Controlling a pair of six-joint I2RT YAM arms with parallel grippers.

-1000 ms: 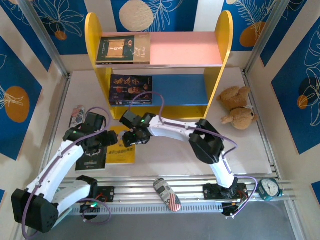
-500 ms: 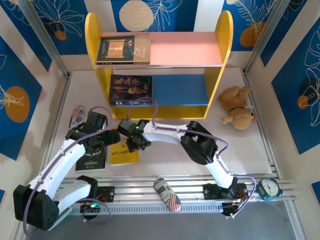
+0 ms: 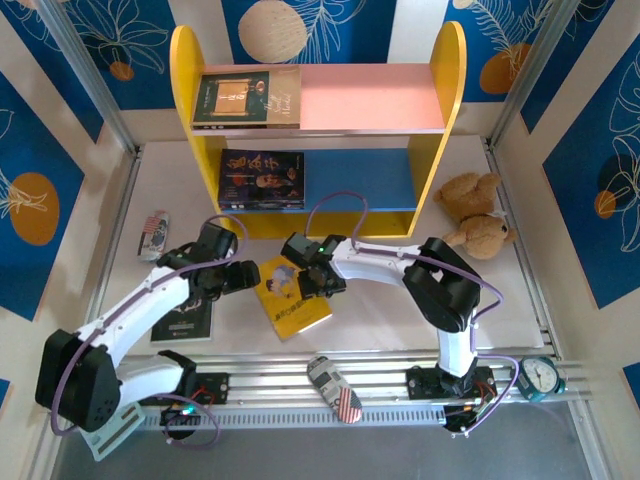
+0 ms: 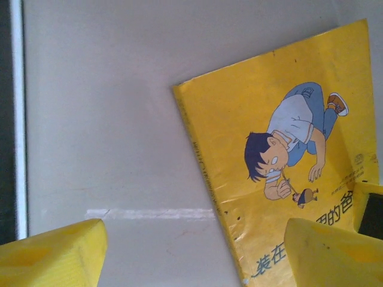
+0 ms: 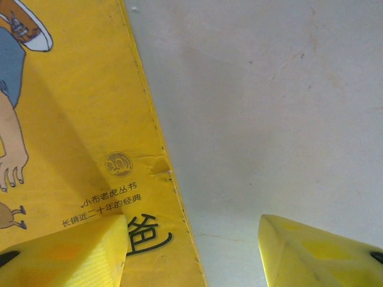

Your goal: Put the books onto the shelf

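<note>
Lying flat between left gripper [image 3: 250,272] and right gripper [image 3: 312,285], both spread wide and empty: yellow book [image 3: 292,302], long axis skewed, far end beside left gripper, near end past right gripper.

2 books [image 3: 292,300] lie on the table [image 3: 480,290] before the shelf [image 3: 370,100], 2 others [image 3: 262,180] on its boards.

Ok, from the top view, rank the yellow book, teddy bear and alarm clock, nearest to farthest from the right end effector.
1. yellow book, right under the right end effector.
2. teddy bear, off to the right, farther back.
3. alarm clock, at the near right corner.
</note>
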